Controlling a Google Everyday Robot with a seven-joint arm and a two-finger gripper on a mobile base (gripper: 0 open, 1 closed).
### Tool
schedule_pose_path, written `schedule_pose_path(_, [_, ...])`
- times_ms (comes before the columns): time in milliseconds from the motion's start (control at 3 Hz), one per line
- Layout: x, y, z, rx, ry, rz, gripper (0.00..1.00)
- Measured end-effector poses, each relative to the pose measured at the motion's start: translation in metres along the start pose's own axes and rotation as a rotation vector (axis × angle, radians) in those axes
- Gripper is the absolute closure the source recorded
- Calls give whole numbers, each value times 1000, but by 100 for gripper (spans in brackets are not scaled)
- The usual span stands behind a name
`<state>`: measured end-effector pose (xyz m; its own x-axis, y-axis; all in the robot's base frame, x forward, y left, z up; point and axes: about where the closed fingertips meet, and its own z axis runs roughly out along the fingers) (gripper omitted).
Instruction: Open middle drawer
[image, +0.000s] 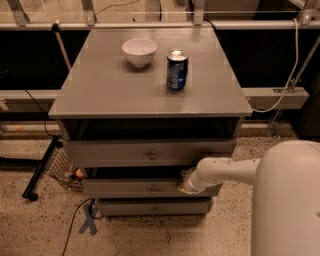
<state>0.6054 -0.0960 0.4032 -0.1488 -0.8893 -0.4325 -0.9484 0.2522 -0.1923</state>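
Observation:
The grey cabinet (100, 95) has three drawers stacked in its front. The middle drawer (125, 188) is a shallow grey front with a small round knob (154, 189) at its centre. A dark gap shows above it. My gripper (185, 187) is at the end of the white arm (225, 171), which reaches in from the right. It sits against the right part of the middle drawer's front, to the right of the knob. The top drawer (110, 152) with its bigger knob is above, and the lowest drawer (130, 207) is below.
A white bowl (139, 51) and a blue can (177, 69) stand on the cabinet top. My white body (287, 200) fills the lower right. A black stand leg (40, 167), a cable and blue tape (89, 220) lie on the floor at the left.

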Motion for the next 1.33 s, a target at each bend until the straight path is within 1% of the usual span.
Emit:
schedule_pose_path(667, [11, 20, -9, -102, -76, 9, 100])
schedule_pose_path(1000, [20, 44, -27, -191, -109, 18, 100])
schedule_pose_path(1333, [21, 52, -27, -193, -108, 23, 100])
